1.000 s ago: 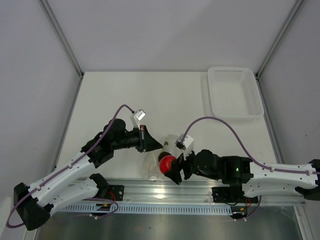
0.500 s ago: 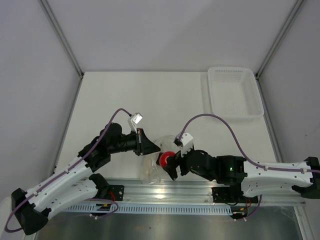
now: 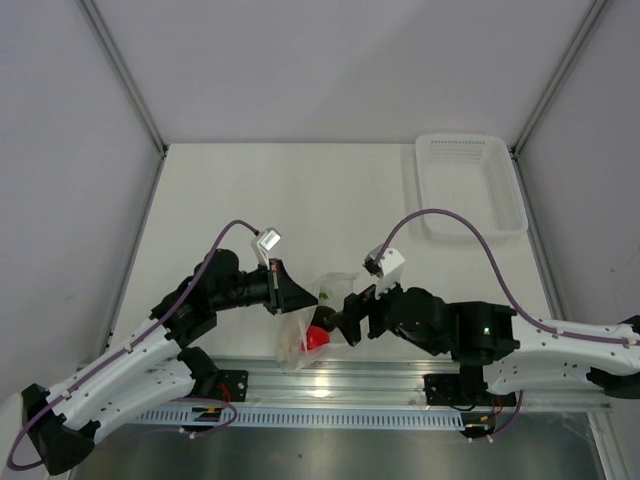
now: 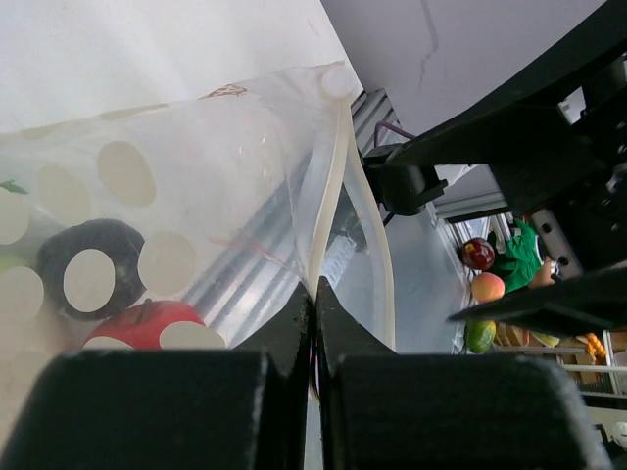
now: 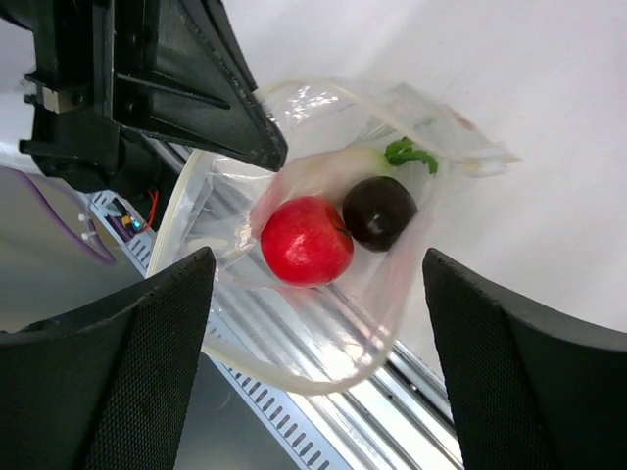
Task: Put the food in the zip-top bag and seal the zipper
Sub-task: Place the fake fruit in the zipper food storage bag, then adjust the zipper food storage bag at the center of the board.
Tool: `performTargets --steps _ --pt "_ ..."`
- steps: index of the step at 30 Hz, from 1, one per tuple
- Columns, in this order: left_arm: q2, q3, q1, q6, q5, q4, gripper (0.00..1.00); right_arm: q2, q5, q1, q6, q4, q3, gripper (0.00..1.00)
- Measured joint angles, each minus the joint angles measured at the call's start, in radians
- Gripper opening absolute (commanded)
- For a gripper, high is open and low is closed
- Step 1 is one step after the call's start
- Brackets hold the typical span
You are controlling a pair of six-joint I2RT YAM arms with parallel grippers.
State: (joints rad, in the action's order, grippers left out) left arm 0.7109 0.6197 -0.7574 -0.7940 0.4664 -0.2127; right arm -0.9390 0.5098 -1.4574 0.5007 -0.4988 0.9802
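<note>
The clear zip-top bag hangs open at the table's near edge, over the metal rail. My left gripper is shut on its rim, pinching the zipper strip between closed jaws. Inside the bag lie the red tomato, the dark ball and the white radish with green leaves. The tomato and ball also show through the plastic in the left wrist view. My right gripper is open and empty, just right of the bag mouth, its fingers spread wide either side.
A white ribbed basket stands at the back right of the table. The aluminium rail runs along the near edge under the bag. Grey walls close in the table on the left, back and right.
My right gripper carried the tomato into the bag, let it go and drew back upward, open. My left gripper shifted slightly left and nearer with the bag rim.
</note>
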Motion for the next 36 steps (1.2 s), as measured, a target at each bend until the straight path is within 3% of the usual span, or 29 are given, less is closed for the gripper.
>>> performTargets --steps 10,12,23,27,36 --pt "0.002 0.000 0.000 0.009 0.000 -0.011 0.01 0.257 0.044 0.009 0.090 -0.125 -0.067 0.61" --pt "0.004 0.000 0.000 0.010 0.000 -0.013 0.01 0.284 0.024 0.012 0.103 -0.124 -0.101 0.60" --pt "0.004 0.000 -0.006 0.017 0.000 -0.031 0.01 0.157 -0.077 0.013 0.161 -0.084 -0.185 0.56" --pt "0.002 0.000 -0.016 0.017 0.000 -0.034 0.00 0.146 -0.093 0.013 0.170 -0.058 -0.199 0.50" --pt "0.020 0.008 -0.057 0.018 0.000 -0.037 0.01 0.146 -0.098 0.013 0.206 -0.020 -0.209 0.17"
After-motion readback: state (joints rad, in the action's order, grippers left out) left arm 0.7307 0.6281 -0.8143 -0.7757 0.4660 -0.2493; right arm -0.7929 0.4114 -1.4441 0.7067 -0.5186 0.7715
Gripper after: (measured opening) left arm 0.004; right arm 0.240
